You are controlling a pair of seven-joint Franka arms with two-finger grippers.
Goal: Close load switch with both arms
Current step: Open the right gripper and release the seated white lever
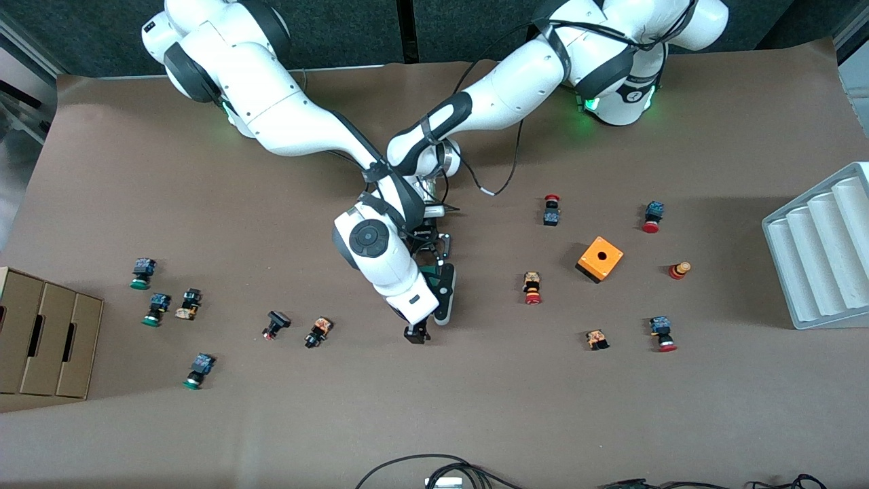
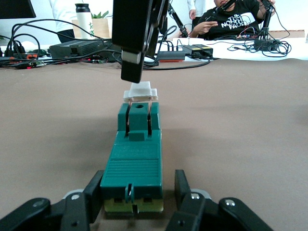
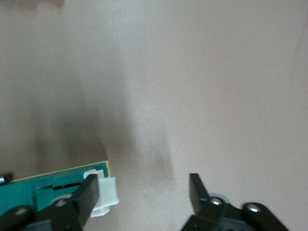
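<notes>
With the left gripper (image 2: 133,199) part open around the load switch (image 2: 134,159) lying mid-table, we keep that gripper steady while the right gripper (image 3: 144,190), jaws wide and empty at the white handle (image 3: 105,196), works.

Both arms meet mid-table over the green load switch (image 1: 430,273), near the orange box (image 1: 600,259).
</notes>
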